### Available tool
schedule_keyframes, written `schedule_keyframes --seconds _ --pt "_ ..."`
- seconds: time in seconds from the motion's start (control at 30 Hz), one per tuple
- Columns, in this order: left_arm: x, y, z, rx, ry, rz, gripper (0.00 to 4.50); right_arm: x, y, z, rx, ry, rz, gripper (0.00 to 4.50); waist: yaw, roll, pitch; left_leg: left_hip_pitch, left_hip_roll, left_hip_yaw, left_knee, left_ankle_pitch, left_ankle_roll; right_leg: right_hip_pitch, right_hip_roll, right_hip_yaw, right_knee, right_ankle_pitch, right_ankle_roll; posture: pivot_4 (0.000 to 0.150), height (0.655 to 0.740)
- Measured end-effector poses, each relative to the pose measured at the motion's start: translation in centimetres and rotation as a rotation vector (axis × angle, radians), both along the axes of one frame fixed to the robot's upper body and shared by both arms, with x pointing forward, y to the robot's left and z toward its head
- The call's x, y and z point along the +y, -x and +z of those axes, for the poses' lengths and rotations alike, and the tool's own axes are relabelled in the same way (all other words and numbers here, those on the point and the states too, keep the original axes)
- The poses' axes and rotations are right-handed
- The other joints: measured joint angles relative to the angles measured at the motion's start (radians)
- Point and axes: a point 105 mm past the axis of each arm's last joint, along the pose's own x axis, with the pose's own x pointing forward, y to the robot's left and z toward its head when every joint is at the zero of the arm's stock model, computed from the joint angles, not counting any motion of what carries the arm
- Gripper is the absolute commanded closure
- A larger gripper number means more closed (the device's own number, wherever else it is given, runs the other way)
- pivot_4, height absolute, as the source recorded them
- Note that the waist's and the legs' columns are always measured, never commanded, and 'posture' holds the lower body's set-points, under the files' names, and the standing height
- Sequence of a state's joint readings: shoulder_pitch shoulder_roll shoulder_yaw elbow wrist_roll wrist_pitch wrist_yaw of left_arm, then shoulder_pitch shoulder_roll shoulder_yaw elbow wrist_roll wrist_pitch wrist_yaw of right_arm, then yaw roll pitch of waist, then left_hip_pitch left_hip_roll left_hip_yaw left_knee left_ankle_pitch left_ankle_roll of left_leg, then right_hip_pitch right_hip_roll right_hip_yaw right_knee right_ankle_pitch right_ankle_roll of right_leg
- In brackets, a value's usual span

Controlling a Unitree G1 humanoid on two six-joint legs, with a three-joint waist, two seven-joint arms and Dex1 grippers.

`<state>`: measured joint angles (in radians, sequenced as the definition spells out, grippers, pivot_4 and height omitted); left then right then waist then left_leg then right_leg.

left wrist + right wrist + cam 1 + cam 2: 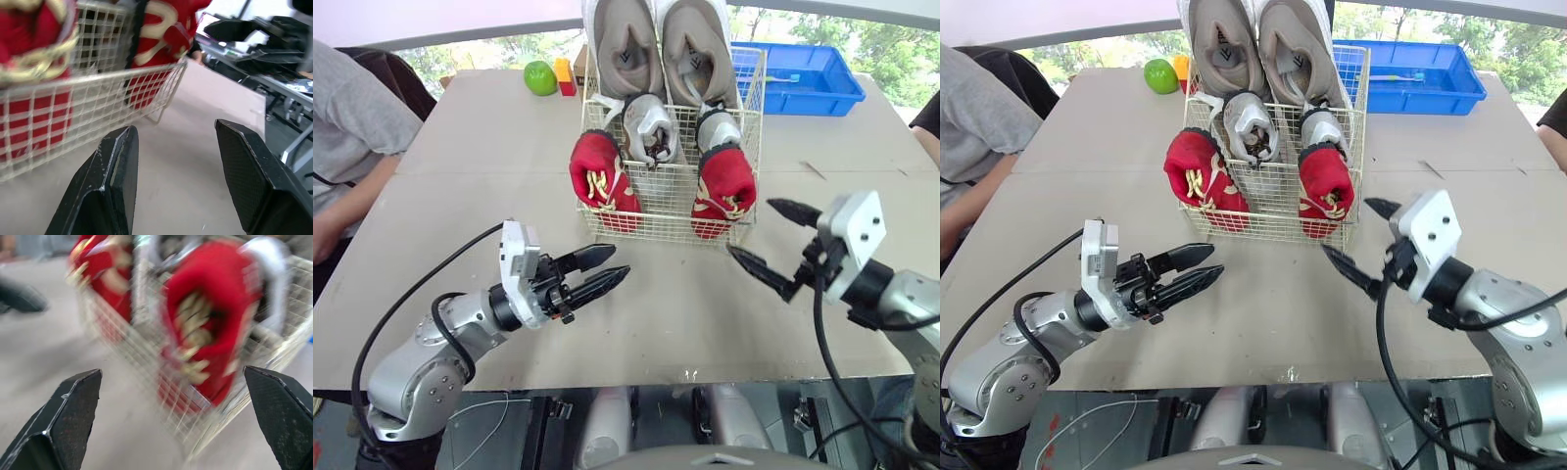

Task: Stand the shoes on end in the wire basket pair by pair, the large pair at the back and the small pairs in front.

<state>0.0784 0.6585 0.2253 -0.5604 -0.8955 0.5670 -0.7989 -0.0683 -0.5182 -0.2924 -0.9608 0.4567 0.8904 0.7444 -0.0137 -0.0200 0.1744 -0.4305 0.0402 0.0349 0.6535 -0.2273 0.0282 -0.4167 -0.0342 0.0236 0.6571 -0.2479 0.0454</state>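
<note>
A white wire basket (662,210) stands at mid-table with three pairs of shoes on end in it. The large grey pair (626,49) fills the back. Two small silver shoes (651,127) stand in the middle, and one small red shoe (603,176) with gold laces is at the front left corner, the other red shoe (725,188) on the right. My left gripper (621,262) hovers open and empty over the table in front of the basket's left corner. My right gripper (751,228) is wide open and empty, just off the basket's front right corner.
A green apple (540,77) and small coloured blocks (565,74) lie at the back left. A blue bin (803,78) sits behind the basket on the right. A person in grey (352,147) sits at the table's left side.
</note>
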Motion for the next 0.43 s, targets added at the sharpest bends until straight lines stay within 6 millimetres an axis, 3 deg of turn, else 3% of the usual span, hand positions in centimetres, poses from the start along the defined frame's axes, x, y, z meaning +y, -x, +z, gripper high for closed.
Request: schedule_keyframes --seconds 0.07,0.17,0.43 --pt "0.3 0.5 -0.8 0.039 -0.021 0.008 1.76 -0.8 0.8 -0.6 0.012 -0.001 0.031 0.01 0.000 0.000 0.000 0.000 0.000 0.000 0.000 0.000 0.000 0.001 0.000 0.000 0.000 0.000 0.000 0.150 0.7400" --pt "1.5 1.6 -2.4 0.102 -0.070 0.041 1.76 -3.8 2.0 -2.5 0.080 0.042 0.013 0.01 0.001 0.000 0.000 0.001 0.000 0.001 0.000 0.000 0.000 0.001 -0.001 0.001 0.000 -0.001 -0.002 0.150 0.7400" --pt "3.4 2.8 -3.4 0.123 -0.170 0.065 1.76 -8.9 3.8 -6.1 0.198 0.087 -0.054 0.01 0.003 -0.001 0.000 0.007 0.001 0.004 0.000 0.000 0.000 0.005 -0.002 0.003 0.000 -0.004 0.001 0.150 0.7400"
